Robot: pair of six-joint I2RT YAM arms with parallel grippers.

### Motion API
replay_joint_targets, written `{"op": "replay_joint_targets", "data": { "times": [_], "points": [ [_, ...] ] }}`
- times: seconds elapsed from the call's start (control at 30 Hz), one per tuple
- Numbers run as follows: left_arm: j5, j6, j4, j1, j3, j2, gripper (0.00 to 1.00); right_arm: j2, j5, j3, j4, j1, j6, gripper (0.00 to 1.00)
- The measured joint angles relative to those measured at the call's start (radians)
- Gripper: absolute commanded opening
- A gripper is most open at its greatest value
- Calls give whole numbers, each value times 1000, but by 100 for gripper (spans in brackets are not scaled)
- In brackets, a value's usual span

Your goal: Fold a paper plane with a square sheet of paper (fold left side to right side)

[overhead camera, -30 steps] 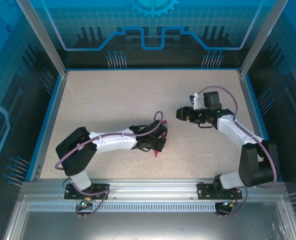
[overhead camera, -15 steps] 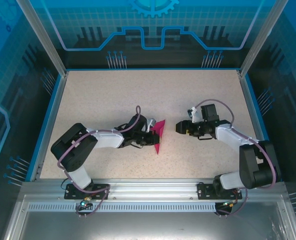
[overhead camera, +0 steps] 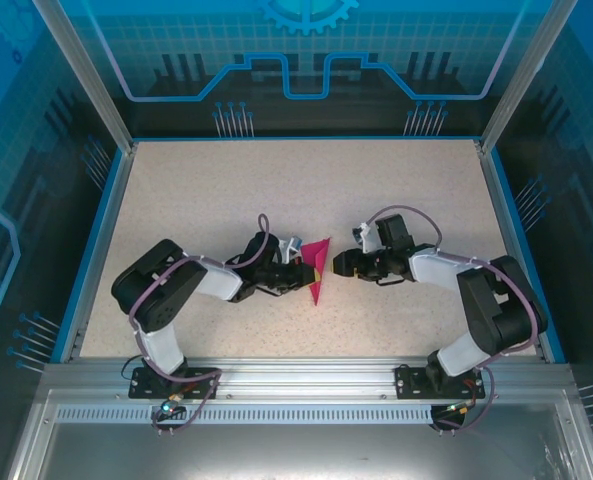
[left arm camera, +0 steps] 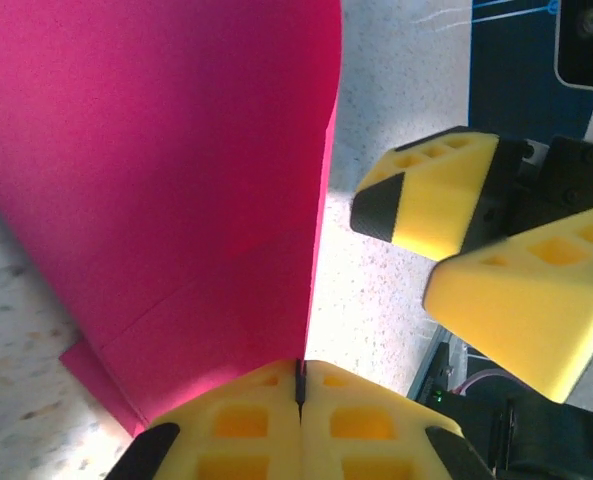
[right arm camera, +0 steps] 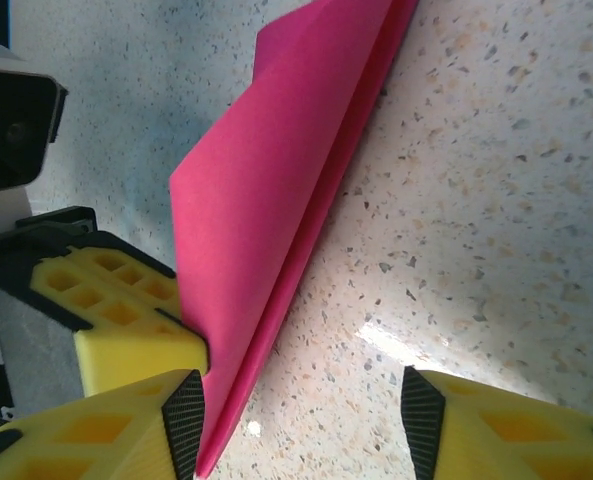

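Near right hand [overhead camera: 338, 264], left hand [overhead camera: 302, 272] pinches paper plane [overhead camera: 320, 264]

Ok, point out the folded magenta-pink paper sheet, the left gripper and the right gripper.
folded magenta-pink paper sheet [right arm camera: 276, 200], right wrist view, middle of its upper flap.
left gripper [left arm camera: 299, 378], left wrist view, where the shut fingertips meet.
right gripper [right arm camera: 302, 425], right wrist view, gap between its fingertips.
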Motion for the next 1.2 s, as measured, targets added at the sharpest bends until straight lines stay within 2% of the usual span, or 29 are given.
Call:
{"op": "replay_joint_targets", "data": {
  "times": [0.53, 1.2],
  "points": [
    [35, -126, 225, 46, -76, 68, 0, 105, 57, 47, 107, 62, 111, 49],
    [37, -166, 304, 69, -113, 100, 0, 235, 124, 178, 122, 118, 175, 43]
  ]
}}
